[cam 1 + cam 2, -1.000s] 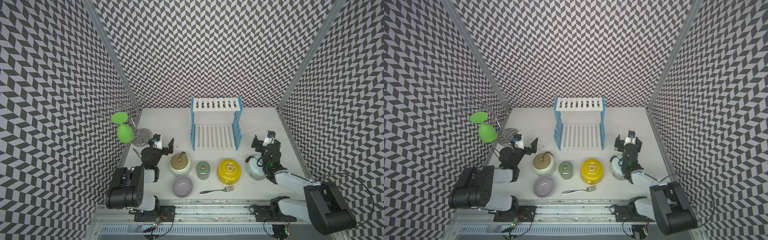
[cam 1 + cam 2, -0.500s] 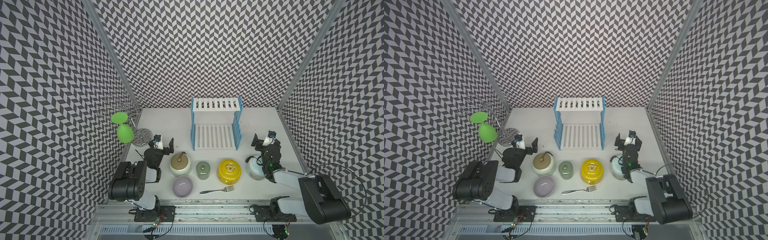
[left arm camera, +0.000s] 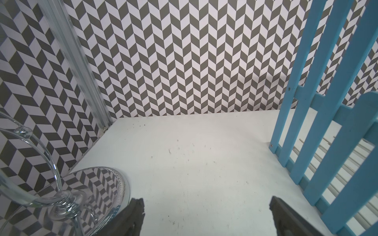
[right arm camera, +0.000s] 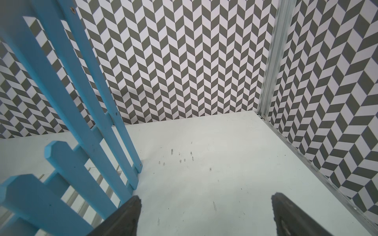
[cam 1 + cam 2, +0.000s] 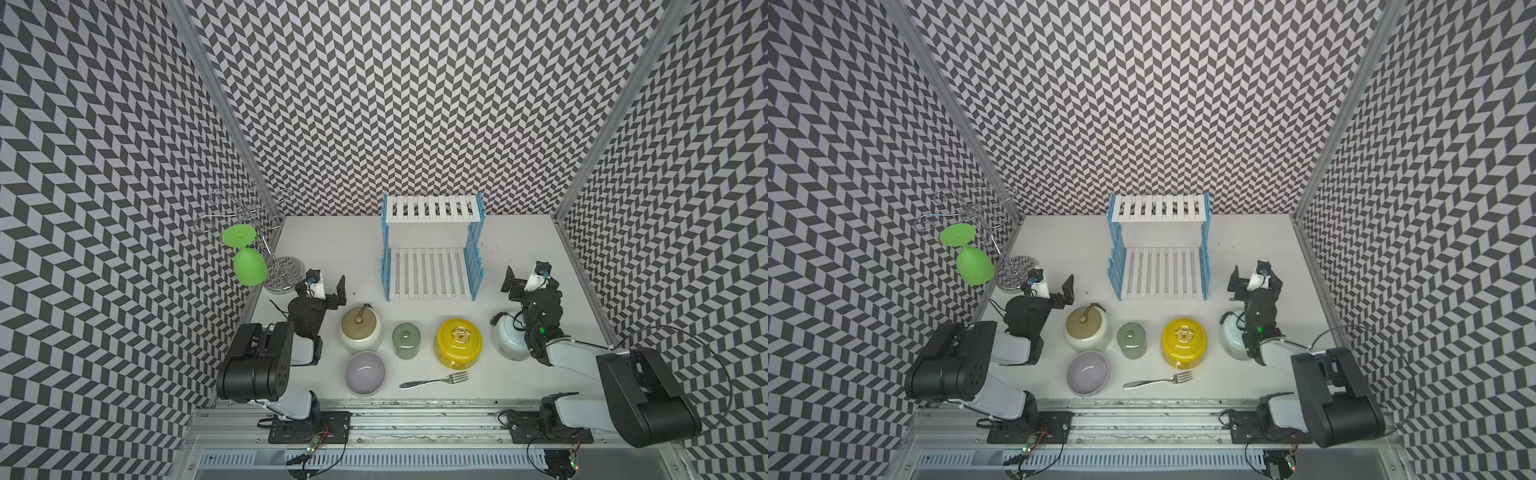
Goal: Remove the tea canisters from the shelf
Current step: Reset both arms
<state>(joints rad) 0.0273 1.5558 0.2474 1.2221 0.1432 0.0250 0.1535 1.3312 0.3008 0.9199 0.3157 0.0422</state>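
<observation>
Fork: lies nearest the front rail [image 5: 434,380], beside the lilac bowl [image 5: 365,372]. Neither belongs to the task, leave both.
Canister row: one step back, all four stand upright on the table in front of the shelf. Cream w/ tan lid [image 5: 360,330], small grey-green [image 5: 406,340], big yellow [image 5: 458,343], pale blue-white [image 5: 508,341] half hidden under the right arm.
Step in hand: looks like the finish. No jar left on either tier, so it's retreat & park, imo.
How to do it well: pull each arm straight back & up, keep the right wrist off the blue-white jar it hangs over, keep the left clear of the tan lid's cord. No sweeping sideways.
Left gripper: [image 5: 326,284] jaws spread wide, nothing between them. Wrist view shows only bare table between the tips, glass stand base [image 3: 96,183] close by one tip, not touching as far as I can see.
Right gripper: [image 5: 524,279] also spread wide, empty. Bare table ahead, blue picket side [image 4: 86,126] just beside one tip.
Shelf: [image 5: 432,272] behind the row, both white slatted tiers bare.
Far left: green goblet [image 5: 248,266] hangs upside down off the wire stand [image 5: 245,214], well apart from the jars.
</observation>
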